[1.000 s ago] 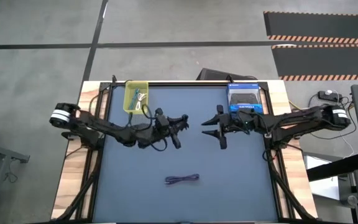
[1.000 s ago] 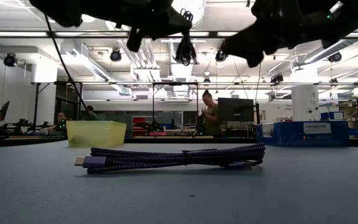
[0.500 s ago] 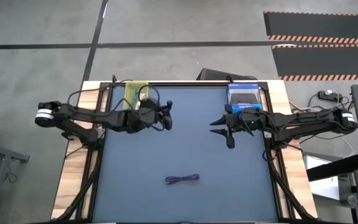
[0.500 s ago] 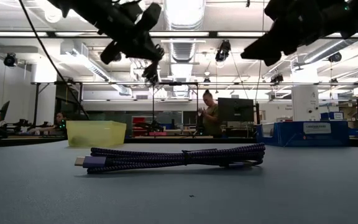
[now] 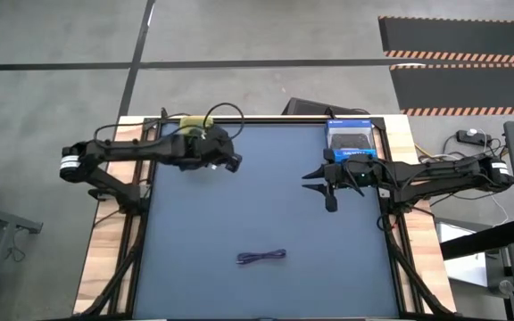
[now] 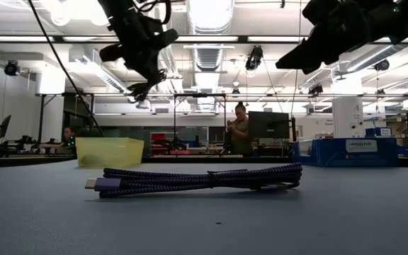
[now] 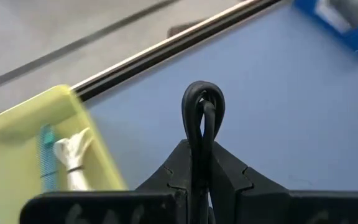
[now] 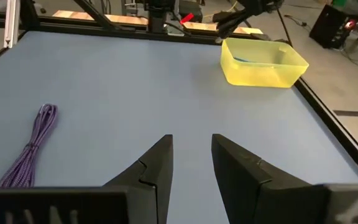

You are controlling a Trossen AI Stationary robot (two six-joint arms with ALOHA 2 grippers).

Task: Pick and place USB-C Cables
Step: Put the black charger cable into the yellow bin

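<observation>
- The left tool (image 7: 202, 163) is held clamped on a black cable (image 7: 203, 112), raised above the worktop (image 5: 266, 214) just beside the yellow bin (image 7: 27, 134).
- A white cable (image 7: 72, 151) and a green cable (image 7: 46, 145) are seen lying inside the bin.
- The right tool (image 8: 191, 163) is held above the worktop's right side, near a blue box (image 5: 350, 141), with its fingers apart and nothing between them.
- A purple cable (image 5: 262, 257) is left bundled on the worktop's near middle, well apart from both tools.
</observation>
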